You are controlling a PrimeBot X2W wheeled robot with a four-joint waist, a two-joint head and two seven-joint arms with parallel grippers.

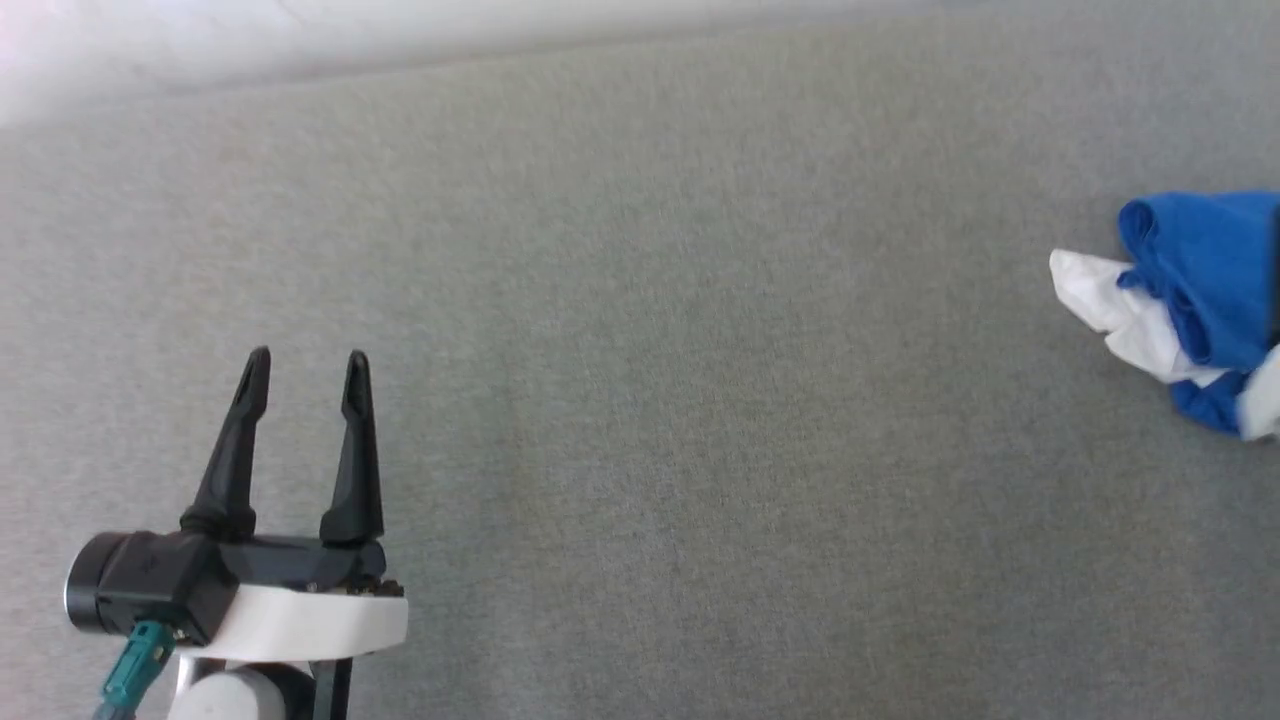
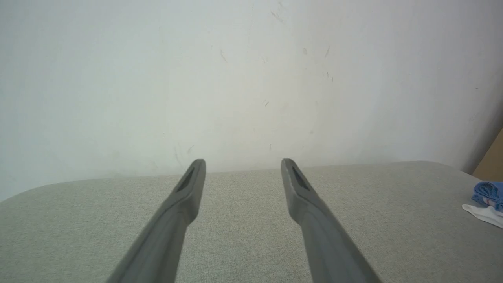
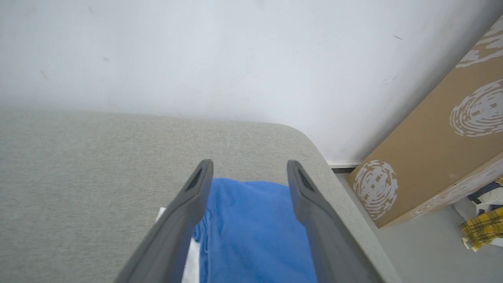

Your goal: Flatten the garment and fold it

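Observation:
The garment [image 1: 1200, 290] is a crumpled blue heap with white sleeve cloth sticking out, lying on the grey surface at the right edge of the head view and cut off by it. My left gripper [image 1: 305, 375] stands open at the lower left, far from the cloth, with nothing between its fingers. From the left wrist view the garment [image 2: 487, 198] is a small blue and white lump at the far right, and the left gripper [image 2: 243, 167] hovers over bare fabric. My right gripper [image 3: 249, 169] is open above the garment [image 3: 251, 232], whose blue cloth lies between and below its fingers.
A grey fabric surface [image 1: 650, 400] runs back to a white wall [image 2: 235, 78]. Its rounded right end [image 3: 314, 153] drops to the floor, where a brown cardboard box [image 3: 432, 157] with white prints leans beside yellow checked cloth [image 3: 485, 230].

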